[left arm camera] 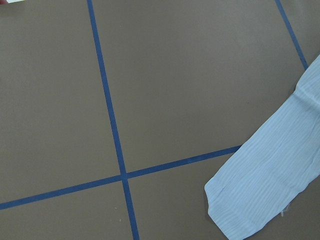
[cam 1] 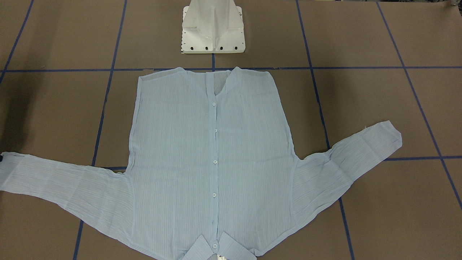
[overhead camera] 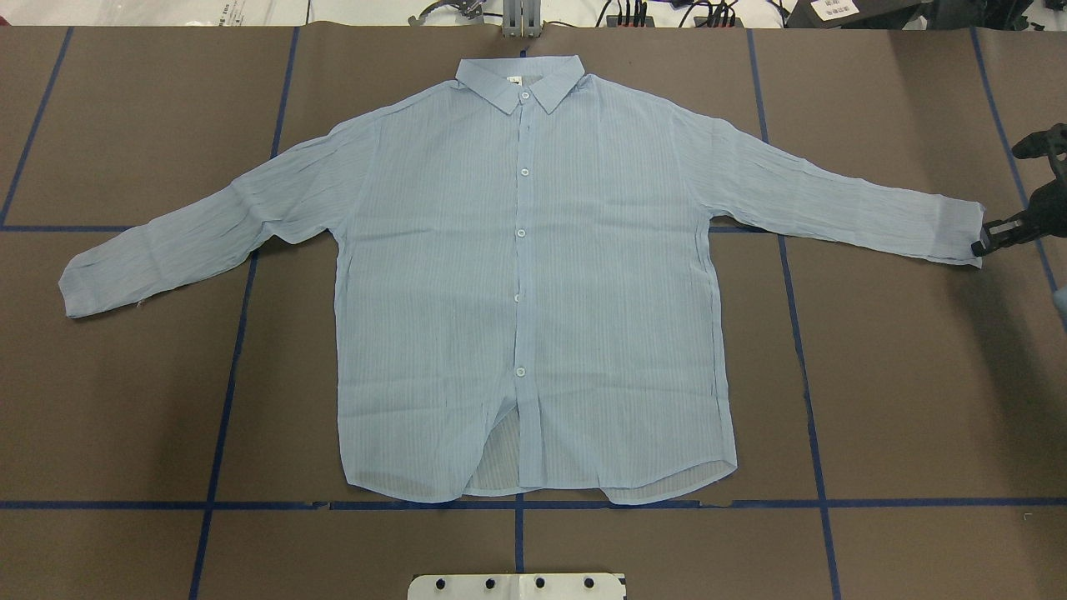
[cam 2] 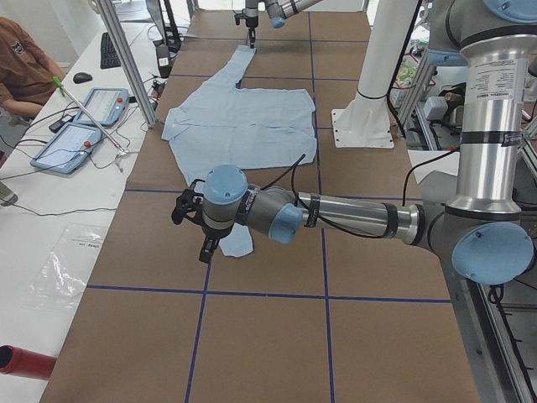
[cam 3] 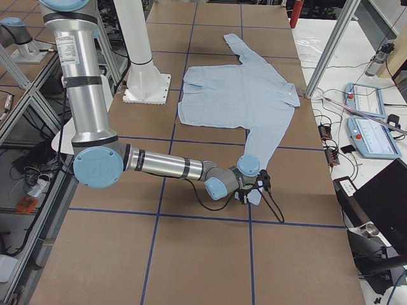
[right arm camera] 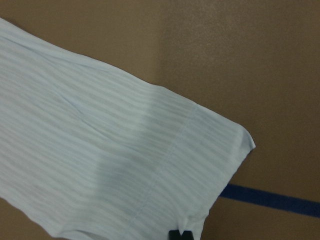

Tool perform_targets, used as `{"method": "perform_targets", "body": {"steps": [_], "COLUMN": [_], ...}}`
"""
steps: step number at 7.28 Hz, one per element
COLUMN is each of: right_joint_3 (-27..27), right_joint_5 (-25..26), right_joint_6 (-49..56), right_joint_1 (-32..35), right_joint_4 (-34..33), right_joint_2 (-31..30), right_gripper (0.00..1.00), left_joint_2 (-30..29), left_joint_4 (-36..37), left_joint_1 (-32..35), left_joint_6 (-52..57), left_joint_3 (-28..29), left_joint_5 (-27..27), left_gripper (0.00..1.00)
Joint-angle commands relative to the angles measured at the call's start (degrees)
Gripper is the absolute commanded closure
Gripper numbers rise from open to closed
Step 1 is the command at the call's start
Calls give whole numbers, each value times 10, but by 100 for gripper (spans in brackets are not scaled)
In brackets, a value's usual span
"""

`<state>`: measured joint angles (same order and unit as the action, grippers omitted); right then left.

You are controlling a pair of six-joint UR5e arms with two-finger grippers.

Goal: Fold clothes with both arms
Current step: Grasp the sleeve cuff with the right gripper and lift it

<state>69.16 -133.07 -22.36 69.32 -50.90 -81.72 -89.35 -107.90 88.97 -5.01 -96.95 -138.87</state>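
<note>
The light blue striped shirt [overhead camera: 525, 292] lies flat and buttoned on the brown table, collar [overhead camera: 521, 83] at the far side, both sleeves spread out. My right gripper [overhead camera: 982, 243] sits at the end of the right sleeve cuff [overhead camera: 950, 229]. In the right wrist view two black fingertips side by side meet the puckered cuff edge [right arm camera: 215, 145], so it looks shut on the cuff. The left gripper [cam 2: 204, 250] shows only in the exterior left view, hovering by the left sleeve cuff [cam 2: 239, 243]; I cannot tell whether it is open or shut. The left wrist view shows that cuff [left arm camera: 250, 200] lying flat.
The white pedestal base [overhead camera: 517, 586] stands just behind the shirt's hem. Blue tape lines [overhead camera: 242, 333] grid the table. Beside the table are control tablets [cam 2: 84, 117], a seated person [cam 2: 21, 59] and a slanted aluminium post [cam 2: 126, 59].
</note>
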Motion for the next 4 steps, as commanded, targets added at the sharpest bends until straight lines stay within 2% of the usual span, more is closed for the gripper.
{"method": "perform_targets", "body": {"steps": [1,2,3,4], "right_joint_3": [59,96,128,137], "right_joint_5": [-28,-56,-75,-90], "right_joint_6": [-27,-55,-122,-171], "right_joint_1": [9,11,11,7], "right_joint_4": [0,3,4,1], "right_joint_2": [0,6,49,100], "right_gripper": [100,100,100,100], "left_joint_2": [1,0,0,0], "left_joint_4": [1,1,0,0], "left_joint_1": [1,0,0,0], "left_joint_6": [0,0,1,1], "left_joint_3": [0,2,5,9], "left_joint_5": [-1,-1,-1,-1], "left_gripper": [0,0,0,0]}}
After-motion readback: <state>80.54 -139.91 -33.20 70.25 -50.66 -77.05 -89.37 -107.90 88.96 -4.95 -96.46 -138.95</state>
